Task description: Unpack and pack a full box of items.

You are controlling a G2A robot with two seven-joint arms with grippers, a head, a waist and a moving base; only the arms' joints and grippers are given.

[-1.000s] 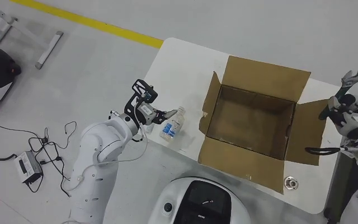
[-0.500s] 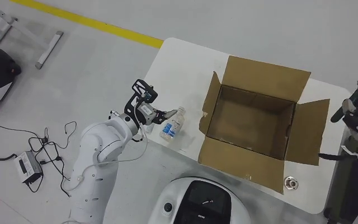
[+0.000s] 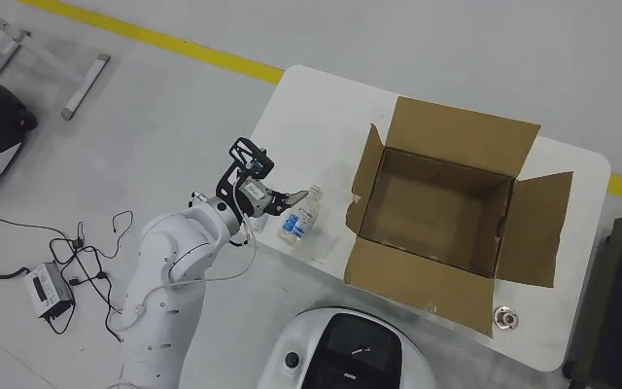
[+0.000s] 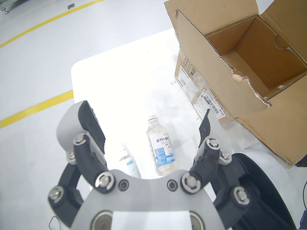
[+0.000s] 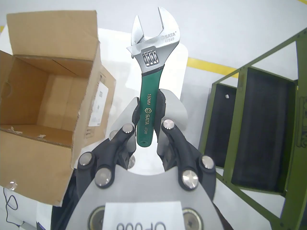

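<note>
between the right gripper (image 5: 149,108) fingers (image 5: 161,107), wrench (image 5: 151,77) handle partly hidden

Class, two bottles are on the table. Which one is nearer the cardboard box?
The larger clear bottle with the blue label; the smaller white bottle sits on its far side from the cardboard box.

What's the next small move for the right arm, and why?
Probably lower the wrench onto the bare table beside the box and release. The right gripper clamps its green handle, the box looks empty, and a bottle already lies out on the table.
</note>
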